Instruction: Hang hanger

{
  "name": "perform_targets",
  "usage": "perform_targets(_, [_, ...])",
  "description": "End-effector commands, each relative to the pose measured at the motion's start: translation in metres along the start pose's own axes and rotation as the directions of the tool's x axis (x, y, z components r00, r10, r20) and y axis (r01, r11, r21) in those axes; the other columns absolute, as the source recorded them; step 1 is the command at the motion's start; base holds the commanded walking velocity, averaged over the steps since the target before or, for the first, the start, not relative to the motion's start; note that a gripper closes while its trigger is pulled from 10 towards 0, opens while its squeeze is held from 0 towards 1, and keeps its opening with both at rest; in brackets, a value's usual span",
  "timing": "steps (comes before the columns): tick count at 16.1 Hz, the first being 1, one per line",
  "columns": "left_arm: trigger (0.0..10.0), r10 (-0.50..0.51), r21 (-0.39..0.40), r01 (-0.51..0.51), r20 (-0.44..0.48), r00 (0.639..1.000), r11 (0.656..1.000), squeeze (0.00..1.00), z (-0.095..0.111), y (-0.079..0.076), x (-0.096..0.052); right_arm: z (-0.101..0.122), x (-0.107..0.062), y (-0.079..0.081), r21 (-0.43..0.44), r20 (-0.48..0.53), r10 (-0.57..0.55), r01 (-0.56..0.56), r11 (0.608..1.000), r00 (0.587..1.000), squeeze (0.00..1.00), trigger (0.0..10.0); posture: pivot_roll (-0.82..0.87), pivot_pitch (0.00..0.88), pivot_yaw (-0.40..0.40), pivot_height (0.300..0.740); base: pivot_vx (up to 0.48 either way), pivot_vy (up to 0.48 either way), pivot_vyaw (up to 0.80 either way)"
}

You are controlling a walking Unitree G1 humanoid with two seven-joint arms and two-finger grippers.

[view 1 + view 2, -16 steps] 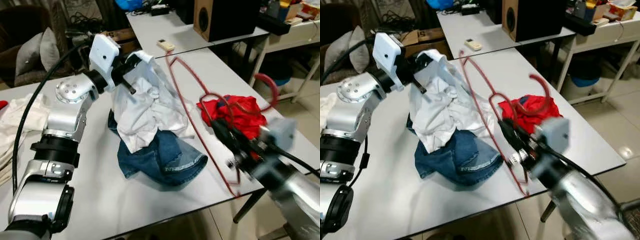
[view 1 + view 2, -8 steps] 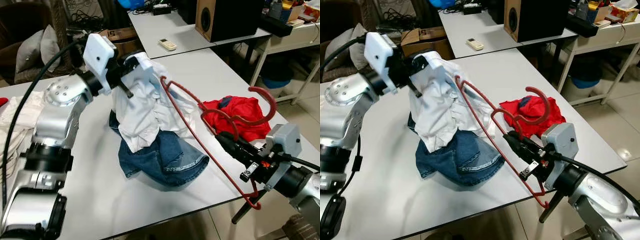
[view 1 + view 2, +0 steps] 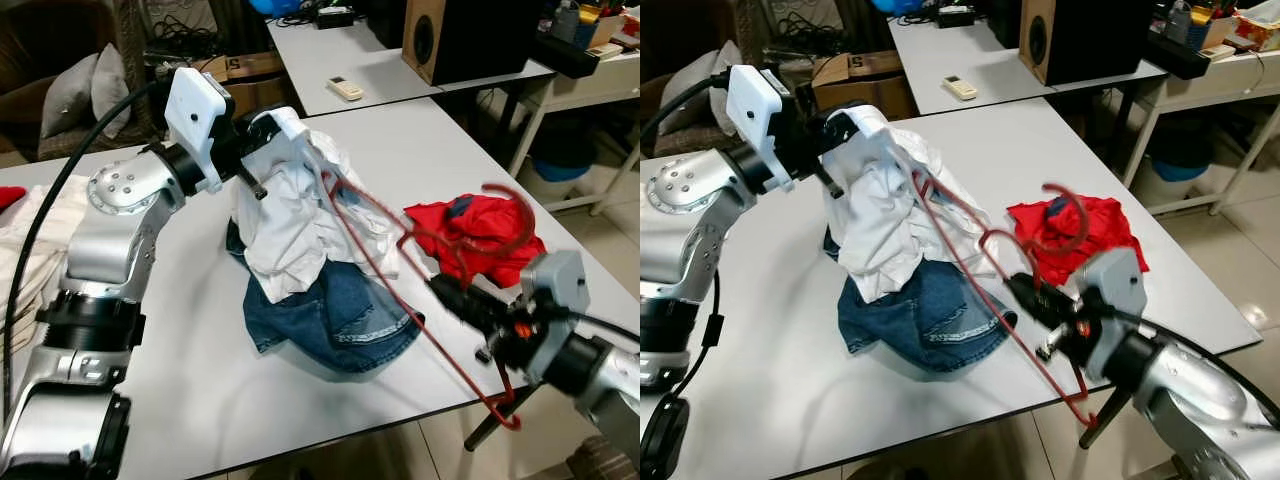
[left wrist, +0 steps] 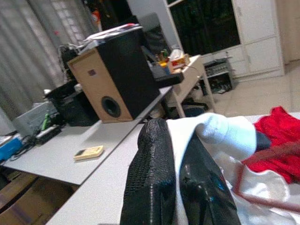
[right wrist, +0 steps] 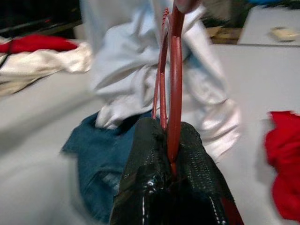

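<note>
My left gripper (image 3: 262, 158) is shut on the white shirt (image 3: 300, 215) and holds it up above the table (image 3: 170, 380). The shirt hangs down onto blue jeans (image 3: 335, 315). My right gripper (image 3: 450, 296) is shut on a red wire hanger (image 3: 400, 275), low at the table's front right. The hanger's far corner pokes into the shirt near its top (image 3: 925, 190), and its hook (image 3: 505, 205) curves over a red garment (image 3: 480, 225). In the right wrist view the hanger (image 5: 171, 79) runs from between the fingers (image 5: 145, 159) toward the shirt (image 5: 136, 65).
A white cloth (image 3: 40, 250) lies at the table's left edge. Behind stands a second table with a remote (image 3: 347, 88) and a black speaker (image 3: 470, 35). A cardboard box (image 3: 240, 70) and cushions (image 3: 95, 85) are at the back left. Tiled floor lies to the right.
My right gripper has swung the hanger leftward, bringing its far corner from open air into the white shirt. The left gripper still holds the shirt up in about the same place.
</note>
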State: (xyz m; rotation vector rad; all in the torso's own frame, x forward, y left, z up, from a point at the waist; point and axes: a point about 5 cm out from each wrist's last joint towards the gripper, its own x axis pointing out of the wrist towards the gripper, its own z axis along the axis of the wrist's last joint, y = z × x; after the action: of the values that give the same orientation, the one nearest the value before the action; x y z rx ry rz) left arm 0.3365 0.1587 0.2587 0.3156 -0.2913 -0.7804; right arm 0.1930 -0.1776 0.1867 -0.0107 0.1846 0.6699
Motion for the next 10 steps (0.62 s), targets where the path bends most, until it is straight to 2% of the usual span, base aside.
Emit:
perform_targets(1, [0.0, -0.021, 0.011, 0.021, -0.008, 1.000, 1.000, 0.00, 0.002, 0.001, -0.006, 0.000, 0.000, 0.000, 0.000, -0.024, -0.027, 0.027, 1.000, 0.999, 0.00, 10.0, 0.02, 0.003, 0.108, 0.740, 0.000, 0.000, 0.00])
perform_targets(4, [0.0, -0.054, 0.017, 0.055, -0.029, 0.998, 0.998, 0.00, 0.001, -0.003, -0.014, 0.004, 0.002, 0.000, 0.026, 0.000, -0.032, 0.032, 0.999, 0.999, 0.00, 10.0, 0.02, 0.005, 0.101, 0.740, 0.000, 0.000, 0.00])
perform_targets(7, [0.0, -0.082, 0.020, 0.083, -0.037, 0.996, 0.996, 0.00, 0.003, -0.005, -0.018, 0.005, 0.002, -0.001, 0.002, -0.004, -0.015, 0.015, 1.000, 1.000, 0.00, 10.0, 0.02, 0.006, 0.094, 0.740, 0.000, 0.000, 0.00])
perform_targets(10, [0.0, -0.036, 0.033, 0.038, -0.067, 0.997, 0.999, 0.00, -0.002, 0.002, -0.023, 0.009, -0.001, 0.000, 0.014, 0.019, -0.006, 0.006, 1.000, 1.000, 0.00, 10.0, 0.02, 0.006, 0.094, 0.740, 0.000, 0.000, 0.00])
